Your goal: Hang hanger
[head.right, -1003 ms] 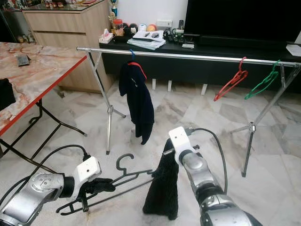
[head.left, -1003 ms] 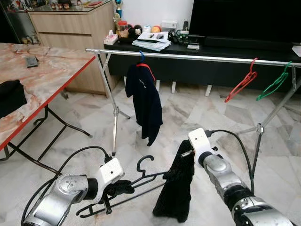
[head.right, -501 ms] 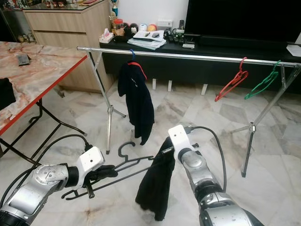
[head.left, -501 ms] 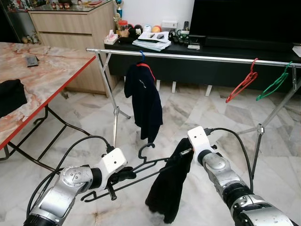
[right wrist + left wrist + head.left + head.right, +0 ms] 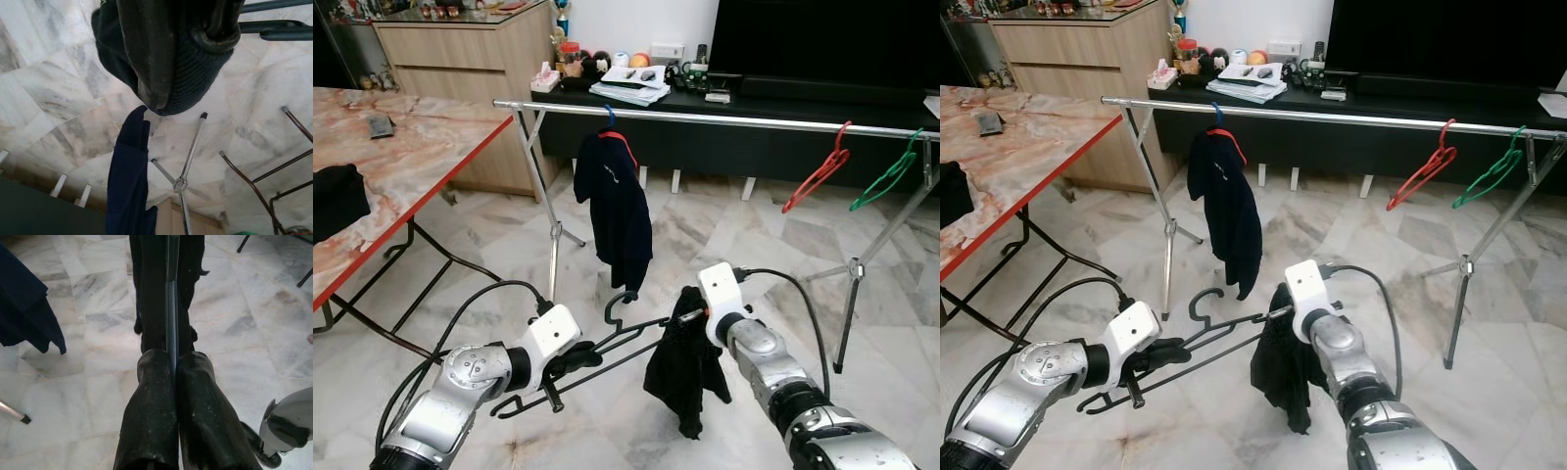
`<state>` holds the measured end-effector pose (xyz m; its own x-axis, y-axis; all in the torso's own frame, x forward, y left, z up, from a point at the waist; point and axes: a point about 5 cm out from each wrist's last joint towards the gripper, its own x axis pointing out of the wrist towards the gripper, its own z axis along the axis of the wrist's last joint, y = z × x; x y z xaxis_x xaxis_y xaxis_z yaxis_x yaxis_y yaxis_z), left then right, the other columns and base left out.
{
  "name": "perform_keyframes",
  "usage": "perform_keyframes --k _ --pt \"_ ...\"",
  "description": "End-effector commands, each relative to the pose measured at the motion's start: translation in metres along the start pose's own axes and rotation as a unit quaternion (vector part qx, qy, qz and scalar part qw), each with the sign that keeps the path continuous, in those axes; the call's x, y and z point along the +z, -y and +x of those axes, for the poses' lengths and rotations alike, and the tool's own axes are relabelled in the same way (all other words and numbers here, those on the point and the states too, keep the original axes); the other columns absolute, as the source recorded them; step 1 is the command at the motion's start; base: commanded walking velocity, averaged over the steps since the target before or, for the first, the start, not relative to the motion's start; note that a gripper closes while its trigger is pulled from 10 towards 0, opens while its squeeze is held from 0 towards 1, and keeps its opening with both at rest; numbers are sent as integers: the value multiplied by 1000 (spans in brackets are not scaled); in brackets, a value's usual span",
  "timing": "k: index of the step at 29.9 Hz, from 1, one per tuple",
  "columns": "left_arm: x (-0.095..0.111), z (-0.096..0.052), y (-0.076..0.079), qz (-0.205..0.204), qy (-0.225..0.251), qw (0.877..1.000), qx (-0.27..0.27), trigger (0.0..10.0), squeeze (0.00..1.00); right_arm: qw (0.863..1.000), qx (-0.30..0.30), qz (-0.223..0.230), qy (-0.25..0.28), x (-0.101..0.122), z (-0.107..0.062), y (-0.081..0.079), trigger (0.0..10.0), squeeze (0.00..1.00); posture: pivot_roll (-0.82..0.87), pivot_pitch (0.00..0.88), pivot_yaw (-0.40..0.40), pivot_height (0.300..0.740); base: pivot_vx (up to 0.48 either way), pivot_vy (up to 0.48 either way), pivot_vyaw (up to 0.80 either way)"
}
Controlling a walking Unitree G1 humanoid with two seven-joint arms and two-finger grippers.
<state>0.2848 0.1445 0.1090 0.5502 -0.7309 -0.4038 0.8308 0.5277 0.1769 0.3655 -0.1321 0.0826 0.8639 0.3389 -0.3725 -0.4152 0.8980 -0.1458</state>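
Observation:
A black hanger (image 5: pixel 607 345) is held low over the floor, tilted, with its hook (image 5: pixel 619 299) pointing up. My left gripper (image 5: pixel 570 360) is shut on its sloping upper bar, and in the left wrist view the bar (image 5: pixel 171 308) runs between the closed fingers (image 5: pixel 151 406). At the hanger's right end my right gripper (image 5: pixel 690 315) is shut on a bunched black garment (image 5: pixel 683 367) that dangles from there. The black cloth (image 5: pixel 186 63) wraps the fingertips in the right wrist view. Beyond stands the metal clothes rail (image 5: pixel 724 119).
A navy shirt (image 5: pixel 617 211) hangs on the rail's left part; a red hanger (image 5: pixel 818 171) and a green hanger (image 5: pixel 886 171) hang at its right. A marble-top table (image 5: pixel 401 166) is at the left. A dark TV stand (image 5: pixel 754 98) lies behind the rail.
The black garment has been gathered up and now hangs shorter and more bunched. Both grippers have moved a little closer together.

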Motion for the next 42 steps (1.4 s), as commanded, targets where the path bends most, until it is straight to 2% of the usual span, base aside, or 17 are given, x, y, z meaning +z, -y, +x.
perform_keyframes --k 1,5,7,11,15,22,25,33,35,38,42 --pt "3 -3 -3 -11 10 1000 2 10000 0 1000 5 -4 15 8 1 -1 10000 0 84 0 -8 740 0 0 0" --pt "-5 -3 -8 4 -25 999 26 10000 0 997 -30 66 27 18 2 8 10000 0 84 0 -11 740 0 0 0" --pt "-8 -3 -7 4 -33 999 28 10000 0 995 -44 84 30 19 2 11 10000 0 83 0 -10 740 0 0 0" --pt "-17 -6 -11 13 -57 997 53 10000 0 993 -82 87 15 10 -1 17 10000 0 86 0 -11 740 0 0 0" --pt "-15 -8 -15 11 -49 996 75 10000 0 993 -75 90 9 5 -1 14 10000 0 90 0 -12 740 0 0 0" --pt "-7 -3 -17 3 -22 996 83 10000 0 998 -4 68 6 6 3 -5 10000 0 90 7 -14 740 0 0 0" --pt "-5 -2 -17 2 -15 997 81 10000 0 998 7 62 9 8 4 -8 10000 0 87 7 -15 740 0 0 0" --pt "5 -1 -9 -26 26 998 49 10000 0 998 25 59 24 17 4 -7 10000 0 87 8 -15 740 0 0 0" --pt "4 -2 -6 -29 24 999 36 10000 0 998 28 38 33 21 3 -4 10000 0 88 9 -15 740 0 0 0" --pt "0 -5 -5 -28 13 999 28 10000 0 999 14 -41 26 23 1 4 10000 0 86 9 -15 740 0 0 0" --pt "-2 -6 -4 -28 9 999 24 10000 0 999 15 -37 35 27 0 8 10000 0 88 9 -18 740 0 0 0"
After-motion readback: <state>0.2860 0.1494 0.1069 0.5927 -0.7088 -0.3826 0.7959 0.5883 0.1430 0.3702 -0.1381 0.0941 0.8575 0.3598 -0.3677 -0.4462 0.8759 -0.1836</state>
